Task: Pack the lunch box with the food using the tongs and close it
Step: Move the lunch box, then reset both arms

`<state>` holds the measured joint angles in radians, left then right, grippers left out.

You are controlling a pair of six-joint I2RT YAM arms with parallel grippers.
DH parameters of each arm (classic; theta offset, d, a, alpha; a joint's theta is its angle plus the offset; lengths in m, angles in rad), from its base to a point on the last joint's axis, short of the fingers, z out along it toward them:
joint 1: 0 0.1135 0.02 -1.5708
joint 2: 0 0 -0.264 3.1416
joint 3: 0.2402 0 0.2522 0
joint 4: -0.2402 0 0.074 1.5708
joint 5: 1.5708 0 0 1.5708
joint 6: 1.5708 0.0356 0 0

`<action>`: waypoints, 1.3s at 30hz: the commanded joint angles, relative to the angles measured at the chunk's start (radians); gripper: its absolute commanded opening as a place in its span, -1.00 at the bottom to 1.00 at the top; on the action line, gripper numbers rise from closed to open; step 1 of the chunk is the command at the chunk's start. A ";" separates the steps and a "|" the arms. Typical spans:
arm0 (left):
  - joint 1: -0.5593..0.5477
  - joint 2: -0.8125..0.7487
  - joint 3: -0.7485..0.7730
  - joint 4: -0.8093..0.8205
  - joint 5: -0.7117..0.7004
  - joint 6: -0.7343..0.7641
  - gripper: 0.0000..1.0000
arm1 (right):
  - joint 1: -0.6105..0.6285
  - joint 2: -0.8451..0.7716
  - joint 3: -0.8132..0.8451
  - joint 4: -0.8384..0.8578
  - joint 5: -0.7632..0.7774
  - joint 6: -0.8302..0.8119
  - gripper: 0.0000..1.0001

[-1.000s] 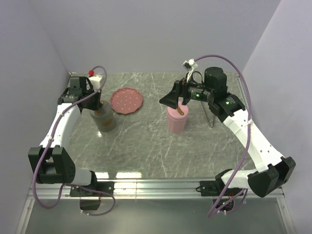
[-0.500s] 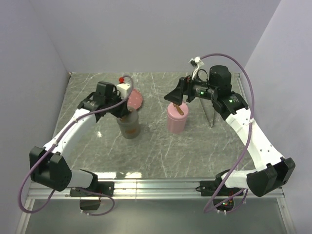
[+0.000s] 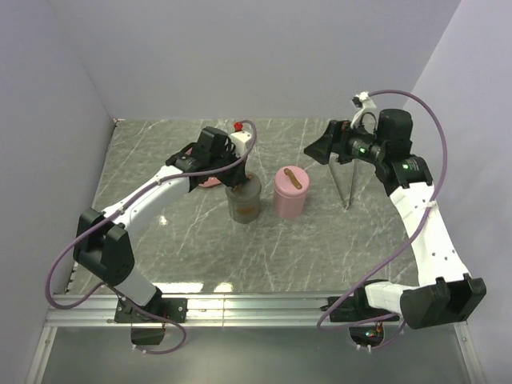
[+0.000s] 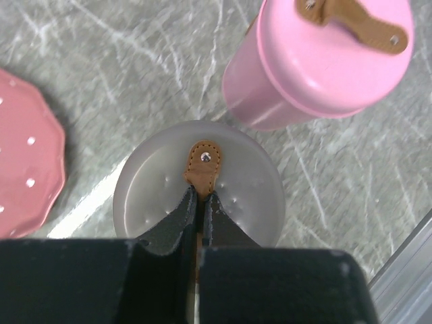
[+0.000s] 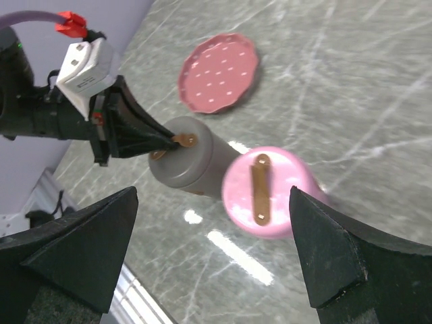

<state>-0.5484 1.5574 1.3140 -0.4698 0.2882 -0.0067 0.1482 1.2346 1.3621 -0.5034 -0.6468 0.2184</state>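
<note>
The lunch box shows as two lidded round tubs, one grey (image 3: 243, 202) and one pink (image 3: 290, 196), side by side mid-table. My left gripper (image 4: 200, 196) is shut on the brown strap (image 4: 203, 162) on the grey tub's lid (image 4: 250, 196). The pink tub (image 4: 317, 74) is lidded and carries its own brown strap (image 5: 258, 189). My right gripper (image 3: 320, 148) hangs open and empty, above and to the right of the pink tub. The thin silvery tongs (image 3: 347, 188) lie on the table under the right arm. No food shows in any view.
A pink dotted plate (image 5: 219, 71) lies behind the grey tub (image 5: 202, 158), partly hidden by the left arm in the top view; its visible surface is bare. Walls close the table on the left, back and right. A metal rail (image 3: 256, 302) runs along the near edge.
The left arm has carried the grey tub by its strap from the left side rightward to beside the pink tub. The right gripper has drawn back and right, away from the pink lid.
</note>
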 commanded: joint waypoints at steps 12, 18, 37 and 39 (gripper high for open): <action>-0.038 0.035 0.163 -0.131 -0.023 -0.009 -0.35 | -0.088 -0.064 -0.017 -0.038 -0.028 -0.036 0.99; -0.038 -0.042 0.197 -0.141 -0.076 -0.006 0.35 | -0.088 -0.066 -0.020 -0.030 -0.027 -0.030 0.99; 0.401 -0.276 0.021 -0.248 0.049 -0.052 0.99 | -0.088 -0.144 -0.178 -0.205 0.165 -0.250 0.99; 0.436 -0.313 -0.065 -0.231 0.052 -0.041 0.99 | -0.088 -0.175 -0.249 -0.201 0.203 -0.284 0.99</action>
<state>-0.1505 1.2659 1.3415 -0.6437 0.3431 -0.0837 0.0669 1.1141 1.1782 -0.6868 -0.5163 0.0116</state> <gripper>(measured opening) 0.993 0.996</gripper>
